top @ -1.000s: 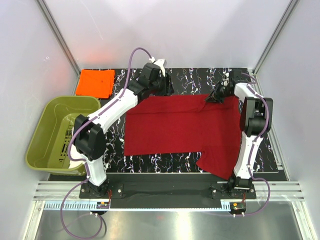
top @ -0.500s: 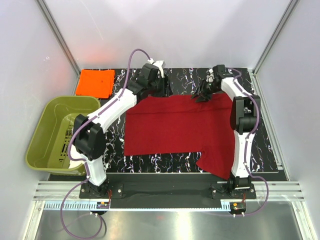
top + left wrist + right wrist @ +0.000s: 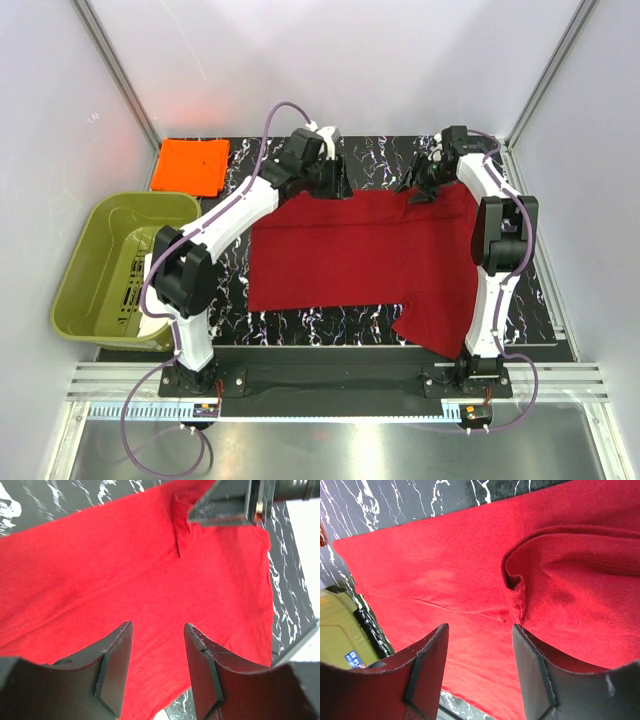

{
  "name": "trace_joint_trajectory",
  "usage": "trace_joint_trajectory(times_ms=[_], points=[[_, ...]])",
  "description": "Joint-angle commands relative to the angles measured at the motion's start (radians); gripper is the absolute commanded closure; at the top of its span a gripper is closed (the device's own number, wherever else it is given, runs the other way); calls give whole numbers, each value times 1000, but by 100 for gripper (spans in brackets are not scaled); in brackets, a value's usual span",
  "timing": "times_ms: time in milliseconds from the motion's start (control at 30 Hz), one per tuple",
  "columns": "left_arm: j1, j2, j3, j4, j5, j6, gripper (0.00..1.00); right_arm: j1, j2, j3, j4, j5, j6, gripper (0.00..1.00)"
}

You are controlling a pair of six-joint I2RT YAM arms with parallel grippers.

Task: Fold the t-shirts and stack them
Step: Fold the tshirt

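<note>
The dark red t-shirt [image 3: 350, 255] lies spread on the black marbled mat [image 3: 375, 160], one sleeve hanging toward the front right. A folded orange t-shirt [image 3: 190, 166] sits at the mat's back left corner. My left gripper [image 3: 336, 182] hovers over the red shirt's far edge. In the left wrist view it [image 3: 157, 627] is open above the red cloth [image 3: 100, 570], with nothing between its fingers. My right gripper [image 3: 418, 190] is at the far right edge of the shirt. The right wrist view shows it [image 3: 480, 627] open over the cloth [image 3: 420, 570], just short of a puckered fold [image 3: 517, 587].
An olive-green tub [image 3: 75, 270] stands off the mat's left side, and its edge [image 3: 335, 625] shows in the right wrist view. White walls and metal posts enclose the back and sides. The two grippers are some way apart along the shirt's far edge.
My right gripper has opened and let go of the shirt's far edge, swinging left and then back a little. The left gripper has barely shifted.
</note>
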Motion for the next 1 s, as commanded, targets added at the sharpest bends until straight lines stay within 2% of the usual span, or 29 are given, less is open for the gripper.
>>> trace_joint_trajectory(times_ms=[0, 400, 533, 767, 900, 967], points=[[-9, -2, 16, 21, 52, 10, 50, 11, -37, -12, -10, 44, -38, 40], [11, -47, 2, -27, 42, 41, 50, 11, 29, -18, 13, 18, -38, 53], [28, -54, -12, -27, 53, 41, 50, 13, 3, -94, 39, 18, -38, 53], [43, -60, -26, -33, 65, 47, 51, 15, -10, -131, 59, 9, -38, 53], [51, -57, -20, -33, 73, 47, 50, 22, 13, -105, 57, -20, -19, 65], [53, -54, -17, -36, 79, 47, 50, 30, 21, -88, 39, -11, -13, 68]])
